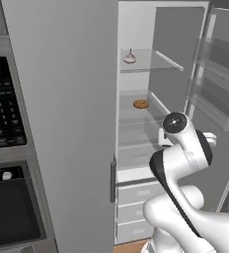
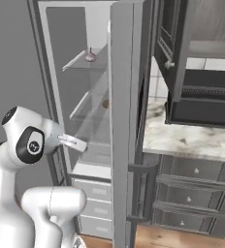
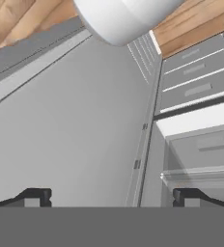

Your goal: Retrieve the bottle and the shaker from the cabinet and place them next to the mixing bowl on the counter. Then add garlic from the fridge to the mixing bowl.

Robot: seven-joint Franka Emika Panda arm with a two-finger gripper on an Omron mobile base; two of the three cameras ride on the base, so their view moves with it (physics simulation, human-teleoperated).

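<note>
The garlic is a pale bulb on the top glass shelf of the open fridge; from the right base it shows as the same bulb. My arm stands in front of the fridge's lower part, well below that shelf. In the hand view my gripper is open with nothing between its fingertips, and it faces the fridge's lower drawers and a grey door panel. The counter lies to the right of the fridge, under a dark cabinet with its door open. Bottle, shaker and mixing bowl are out of view.
A round brown food item lies on the second shelf. The fridge's right door stands open, edge-on between the fridge and the counter. A wall oven stack with a keypad is on the left. Drawers sit below the counter.
</note>
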